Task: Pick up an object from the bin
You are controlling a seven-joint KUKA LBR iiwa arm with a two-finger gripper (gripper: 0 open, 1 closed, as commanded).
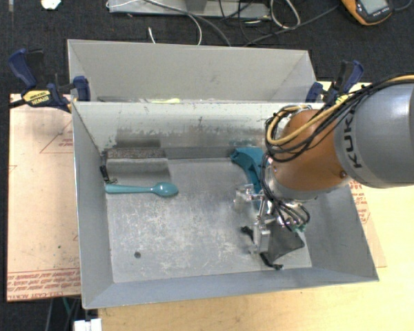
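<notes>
Orange-covered wrist point(307, 154) partly hides the gripper point(262, 234), set low beside a dark flat piece point(286, 247) as picking demands; its opening cannot be told.

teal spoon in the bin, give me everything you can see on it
The teal spoon is one piece, plastic by its look. It lies flat on the floor of the bin, left half, towards the back wall, handle pointing left, rounded bowl at its right end. A small dark thing sits by the handle tip; contact unclear. The gripper is well off to its right.
</notes>
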